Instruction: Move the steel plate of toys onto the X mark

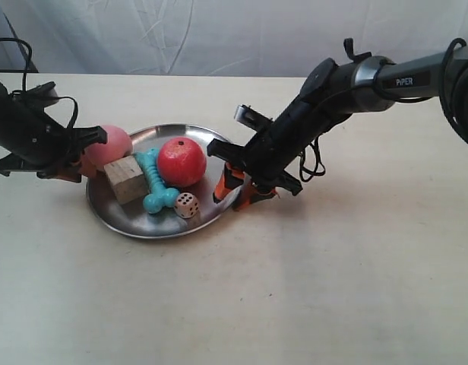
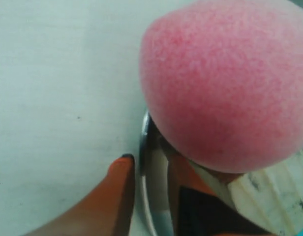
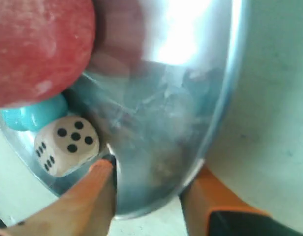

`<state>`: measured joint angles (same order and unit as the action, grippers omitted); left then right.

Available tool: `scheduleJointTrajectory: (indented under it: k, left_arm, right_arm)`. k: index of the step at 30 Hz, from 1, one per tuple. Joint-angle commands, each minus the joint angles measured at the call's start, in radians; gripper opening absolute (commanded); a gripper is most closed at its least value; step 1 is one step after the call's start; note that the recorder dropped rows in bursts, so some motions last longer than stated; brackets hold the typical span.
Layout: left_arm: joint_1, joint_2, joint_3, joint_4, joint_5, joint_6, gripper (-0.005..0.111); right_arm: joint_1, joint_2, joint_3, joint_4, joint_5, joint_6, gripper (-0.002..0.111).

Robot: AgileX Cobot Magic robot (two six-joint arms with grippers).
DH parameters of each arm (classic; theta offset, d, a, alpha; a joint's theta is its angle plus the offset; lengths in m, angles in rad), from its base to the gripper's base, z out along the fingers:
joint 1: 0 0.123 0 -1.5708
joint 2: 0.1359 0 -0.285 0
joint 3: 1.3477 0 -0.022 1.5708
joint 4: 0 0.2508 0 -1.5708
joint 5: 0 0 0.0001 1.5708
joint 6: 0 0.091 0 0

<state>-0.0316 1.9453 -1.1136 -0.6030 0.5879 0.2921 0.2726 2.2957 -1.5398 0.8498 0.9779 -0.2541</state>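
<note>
The steel plate (image 1: 143, 219) rests left of centre on the table. It holds a pink ball (image 1: 111, 144), a wooden cube (image 1: 125, 179), a teal bone (image 1: 152, 182), a red ball (image 1: 181, 161) and a die (image 1: 187, 204). My left gripper (image 1: 79, 169) straddles the rim beside the pink ball. In the left wrist view its orange fingers (image 2: 117, 196) flank the rim (image 2: 144, 142) under the pink ball (image 2: 225, 83). My right gripper (image 1: 238, 190) is closing on the opposite rim. The right wrist view has it (image 3: 152, 169) straddling the plate wall (image 3: 191, 73) near the die (image 3: 67, 144). No X mark is discernible.
The beige table (image 1: 333, 289) stretches in front of and to the right of the plate. A pale curtain (image 1: 219, 30) closes off the back edge. Cables hang from both arms.
</note>
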Motion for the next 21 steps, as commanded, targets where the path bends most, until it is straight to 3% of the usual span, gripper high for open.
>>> scheduleJointTrajectory:
  k: [1, 21]
  left_arm:
    - [-0.007, -0.025, 0.003, 0.016, 0.015, -0.005, 0.025]
    - [-0.007, -0.061, 0.003, 0.055, 0.074, -0.017, 0.025]
  right_arm:
    - [-0.005, -0.023, -0.001, -0.045, 0.023, 0.004, 0.041]
    - [-0.005, -0.193, -0.001, -0.292, 0.063, 0.097, 0.041]
